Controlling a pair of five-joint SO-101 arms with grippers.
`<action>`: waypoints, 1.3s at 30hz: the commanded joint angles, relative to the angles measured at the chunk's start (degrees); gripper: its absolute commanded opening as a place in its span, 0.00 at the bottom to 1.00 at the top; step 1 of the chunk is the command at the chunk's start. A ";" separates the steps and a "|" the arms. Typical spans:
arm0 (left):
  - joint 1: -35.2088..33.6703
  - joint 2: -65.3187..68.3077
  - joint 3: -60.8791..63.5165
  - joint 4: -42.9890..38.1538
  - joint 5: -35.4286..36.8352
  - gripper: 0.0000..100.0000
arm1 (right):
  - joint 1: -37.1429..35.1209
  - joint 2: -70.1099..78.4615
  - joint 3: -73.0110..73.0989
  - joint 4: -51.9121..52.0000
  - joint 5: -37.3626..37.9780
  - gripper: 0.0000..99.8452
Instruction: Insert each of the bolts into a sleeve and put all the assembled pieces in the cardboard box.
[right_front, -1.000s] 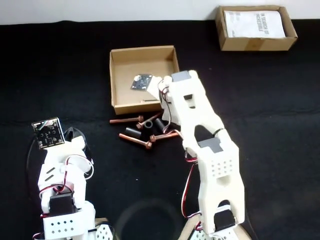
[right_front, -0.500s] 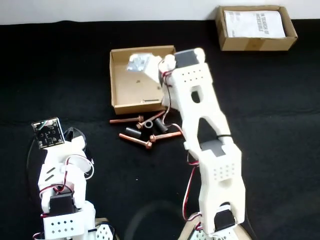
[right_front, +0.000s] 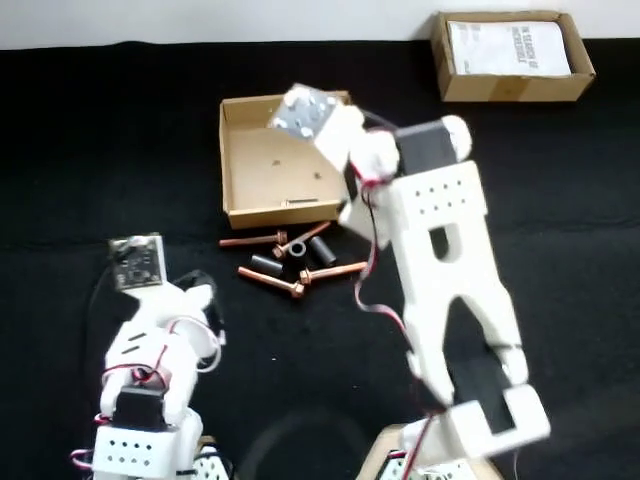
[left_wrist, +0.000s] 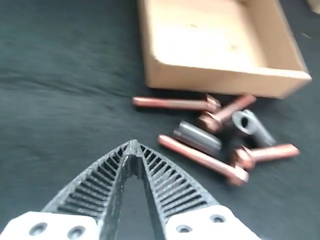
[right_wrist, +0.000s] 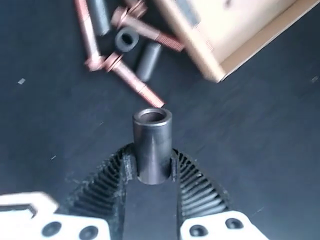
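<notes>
Moved: I see right arm (right_front: 440, 220) raised by cardboard box (right_front: 226, 160)
Right gripper (right_wrist: 151, 161): pinching sleeve (right_wrist: 151, 142)
Left gripper (left_wrist: 134, 148): pressed together

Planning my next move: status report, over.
Right gripper shut on dark grey metal sleeve. Left gripper shut, empty. Copper-coloured bolts and spare sleeves loose in front of shallow cardboard box. Nothing blocking them.
</notes>
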 joint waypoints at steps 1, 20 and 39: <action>4.88 -0.57 0.75 -4.48 0.88 0.01 | 0.31 -10.33 10.59 -0.40 -1.93 0.01; 23.60 9.10 -12.00 -11.08 -2.29 0.01 | 20.44 -62.20 58.07 -17.98 -15.74 0.01; 31.60 96.57 -81.71 16.44 26.11 0.01 | 48.31 -86.02 78.90 -27.12 -15.30 0.01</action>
